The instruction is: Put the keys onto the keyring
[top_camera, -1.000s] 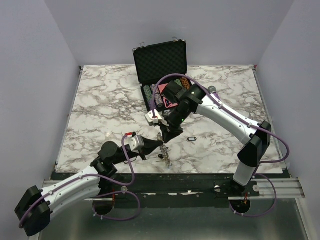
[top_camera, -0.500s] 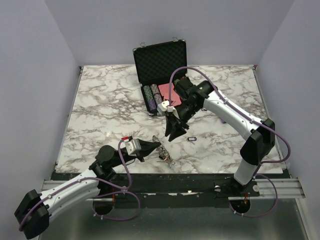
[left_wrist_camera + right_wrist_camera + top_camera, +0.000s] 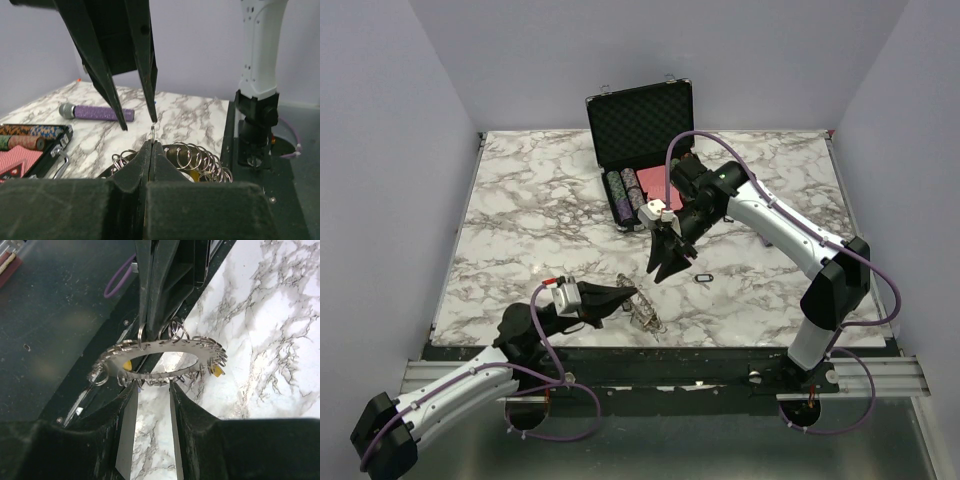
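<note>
Keyring (image 3: 196, 159) near part hidden behind left gripper (image 3: 151, 146).

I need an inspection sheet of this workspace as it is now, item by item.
Surface: marble table, no spill seen.
Job's things: keyring gripped at one small ring; yellow key heads at it; small black piece loose on the table.
Clutter: open black case with chips; purple microphone.
Grippers: left gripper shut on the keyring; right gripper open above it.
Cables: purple cables along both arms.
Surroundings: plain walls, nothing else seen.
</note>
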